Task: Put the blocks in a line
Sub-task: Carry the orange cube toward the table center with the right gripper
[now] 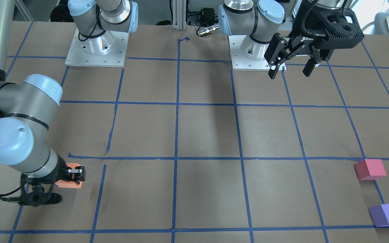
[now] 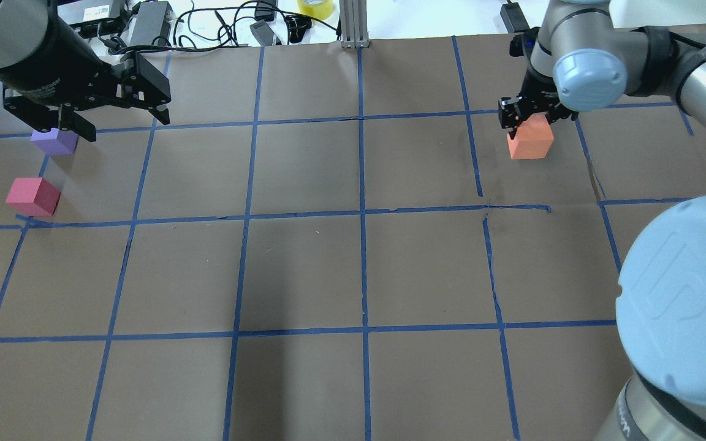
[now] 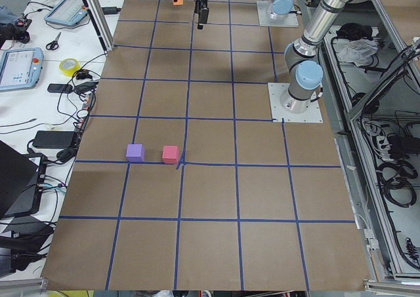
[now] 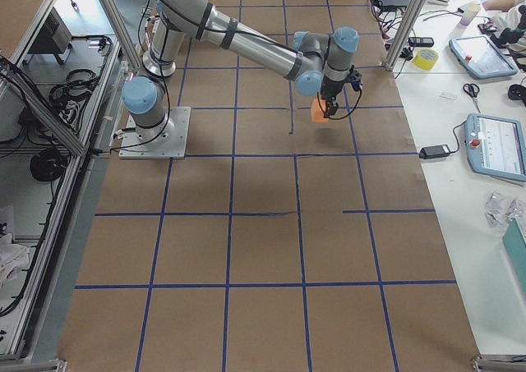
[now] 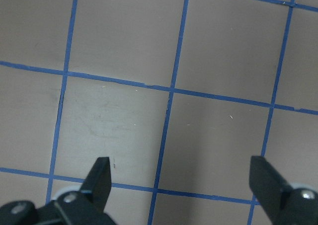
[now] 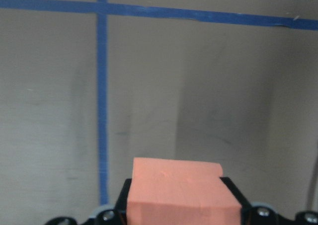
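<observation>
- Jaws of the right gripper (image 2: 532, 122) are closed on the matte orange foam cube (image 2: 531, 144), gripping its upper part. In the right wrist view the cube sits between the finger pads.
- Orange foam cube is over the robot's right side of the brown paper-covered table (image 2: 304, 275), inside one square of the blue tape grid (image 2: 362, 214). It does not touch the table.
- Left gripper (image 2: 125, 122) has its jaws spread wide with nothing between them. It is raised above the table on the robot's left.
- Matte purple foam cube (image 2: 54, 142) rests on the table at the far left.
- Matte red-pink foam cube (image 2: 33, 196) rests near the purple one, not touching it, beside a tape crossing.
- Both lie well apart from the orange cube.
</observation>
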Tool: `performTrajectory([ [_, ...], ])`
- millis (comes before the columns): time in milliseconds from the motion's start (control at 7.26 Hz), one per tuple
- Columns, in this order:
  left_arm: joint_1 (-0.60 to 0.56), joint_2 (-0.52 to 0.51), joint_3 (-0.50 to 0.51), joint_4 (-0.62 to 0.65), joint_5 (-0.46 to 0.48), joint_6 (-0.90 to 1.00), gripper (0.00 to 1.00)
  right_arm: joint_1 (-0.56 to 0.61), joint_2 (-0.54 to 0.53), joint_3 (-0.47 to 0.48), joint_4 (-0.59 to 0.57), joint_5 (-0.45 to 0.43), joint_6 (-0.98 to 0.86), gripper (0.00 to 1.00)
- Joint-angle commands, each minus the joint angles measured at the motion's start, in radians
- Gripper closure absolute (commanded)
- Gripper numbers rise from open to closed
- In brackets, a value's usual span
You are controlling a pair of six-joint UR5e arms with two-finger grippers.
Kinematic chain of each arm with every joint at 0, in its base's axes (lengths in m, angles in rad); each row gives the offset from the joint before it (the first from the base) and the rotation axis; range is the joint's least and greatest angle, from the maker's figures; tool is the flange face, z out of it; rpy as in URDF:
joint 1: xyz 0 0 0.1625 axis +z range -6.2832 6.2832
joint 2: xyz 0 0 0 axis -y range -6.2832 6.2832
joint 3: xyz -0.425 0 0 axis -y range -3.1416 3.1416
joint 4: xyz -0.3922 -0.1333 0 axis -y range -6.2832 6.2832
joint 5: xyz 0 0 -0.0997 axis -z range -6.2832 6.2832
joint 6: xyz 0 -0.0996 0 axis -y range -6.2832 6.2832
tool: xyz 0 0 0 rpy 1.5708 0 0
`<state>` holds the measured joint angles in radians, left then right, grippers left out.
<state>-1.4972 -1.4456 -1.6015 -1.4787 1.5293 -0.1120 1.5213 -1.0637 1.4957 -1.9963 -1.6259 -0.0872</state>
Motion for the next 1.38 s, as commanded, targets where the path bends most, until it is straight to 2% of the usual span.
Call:
performTrajectory([
  [0,0.0,0.001,0.0,0.0,0.0,-0.001,0.0,0.191,0.013,-0.032,-0.012,0.056,0.312,1.0],
  [413,0.0,0.001,0.0,0.0,0.0,0.0,0.0,0.33,0.123,-0.133,-0.047,0.104,0.405,1.0],
  [689,0.0,0.001,0.0,0.0,0.0,0.0,0.0,0.378,0.186,-0.137,-0.142,0.106,0.405,1.0],
  [964,0.0,0.001,0.0,0.0,0.0,0.0,0.0,0.407,0.217,-0.155,-0.173,0.106,0.414,0.99],
  [1102,0.0,0.001,0.0,0.0,0.0,-0.001,0.0,0.422,0.231,-0.166,-0.173,0.106,0.434,0.95],
  [1240,0.0,0.001,0.0,0.0,0.002,0.0,0.0,0.431,0.237,-0.166,-0.176,0.104,0.437,0.46],
])
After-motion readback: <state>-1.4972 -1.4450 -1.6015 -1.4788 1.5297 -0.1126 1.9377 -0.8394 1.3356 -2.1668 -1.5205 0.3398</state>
